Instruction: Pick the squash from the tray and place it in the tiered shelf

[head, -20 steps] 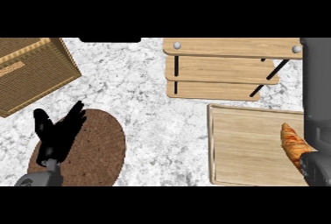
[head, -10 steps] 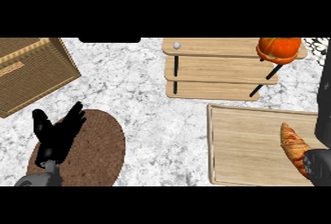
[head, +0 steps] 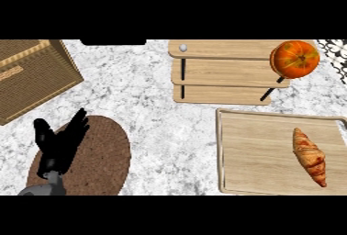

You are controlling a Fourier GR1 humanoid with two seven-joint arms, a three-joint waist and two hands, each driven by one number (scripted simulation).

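The orange squash (head: 295, 59) sits on the right end of the wooden tiered shelf (head: 217, 73) at the back. No hand touches it. The wooden tray (head: 261, 156) at the front right holds only a croissant (head: 310, 156). My left hand (head: 62, 144) stays open with fingers up over the brown round mat at the front left. My right hand shows nowhere in the head view.
A woven basket (head: 30, 75) stands at the back left. A brown round mat (head: 102, 158) lies under the left hand. Marble counter (head: 163, 133) stretches between the mat and the tray.
The right arm, seen at the right edge earlier, has left the view. The squash appeared at the shelf's right end and now rests there alone. The left hand has not moved.
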